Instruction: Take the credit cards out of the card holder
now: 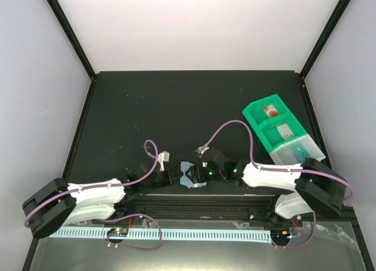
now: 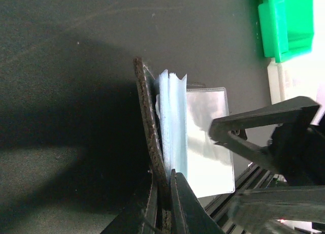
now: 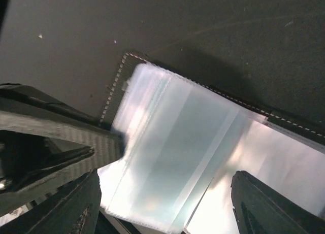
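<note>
Jaws of the left gripper (image 2: 163,196) were pinched tight on the black cover of the card holder (image 2: 147,122). It was open near the front edge of the dark table (image 1: 147,106), between the two arms. Its clear pockets (image 2: 203,137) fanned out toward the right gripper (image 3: 167,193), whose jaws stood wide apart over them, holding nothing. Farther back on the right sat a green tray (image 1: 249,113), with two credit cards (image 1: 285,130) in it, one in each of two parts.

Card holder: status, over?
Left gripper shut on card holder cover. Right gripper open, straddling the clear sleeves. Nothing blocking.
</note>
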`<state>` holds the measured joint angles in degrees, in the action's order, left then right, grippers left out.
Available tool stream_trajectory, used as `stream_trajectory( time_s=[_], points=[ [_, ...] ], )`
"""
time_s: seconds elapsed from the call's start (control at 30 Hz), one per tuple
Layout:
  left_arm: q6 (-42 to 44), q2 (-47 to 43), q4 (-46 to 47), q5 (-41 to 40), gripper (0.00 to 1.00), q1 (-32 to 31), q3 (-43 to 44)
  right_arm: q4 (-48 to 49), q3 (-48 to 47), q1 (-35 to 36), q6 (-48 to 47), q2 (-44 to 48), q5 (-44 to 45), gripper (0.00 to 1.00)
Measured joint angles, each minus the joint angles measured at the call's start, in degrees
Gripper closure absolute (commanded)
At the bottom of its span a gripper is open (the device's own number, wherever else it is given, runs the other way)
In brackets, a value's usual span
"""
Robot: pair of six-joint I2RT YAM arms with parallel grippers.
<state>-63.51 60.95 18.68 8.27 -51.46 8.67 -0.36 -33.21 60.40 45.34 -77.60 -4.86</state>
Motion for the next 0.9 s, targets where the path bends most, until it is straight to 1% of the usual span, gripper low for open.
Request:
stream_trajectory(
  time_s=[0.1, 0.27, 0.47, 0.63, 0.83, 0.9],
  points=[
    [-0.2, -0.9, -0.2, -0.5, 0.98, 0.0, -0.3, 1.0, -0.9, 0.1, 0.0, -3.7, -1.4, 0.28],
    [-0.2, -1.8, -0.6, -0.9, 0.98, 0.0, -0.3, 2.5, -1.5, 0.1, 0.0, -7.1, -2.9, 0.28],
    [-0.2, -1.8, -0.8, -1.2, 0.98, 0.0, -0.6, 3.2, -1.8, 0.1, -0.3, -9.0, -2.8, 0.32],
    [-0.2, -1.8, -0.8, -1.2, 0.99, 0.0, -0.6, 2.6, -1.7, 0.1, -0.7, -8.9, -0.9, 0.40],
    [-0.2, -1.5, -0.7, -1.2, 0.99, 0.0, -0.6, 1.3, -0.8, 0.1, -1.7, -7.3, 1.6, 0.56],
    [-0.2, -1.3, -0.7, -1.2, 0.98, 0.0, -0.6, 0.7, -0.5, 0.1, -1.8, -6.6, 2.4, 0.59]
  ],
)
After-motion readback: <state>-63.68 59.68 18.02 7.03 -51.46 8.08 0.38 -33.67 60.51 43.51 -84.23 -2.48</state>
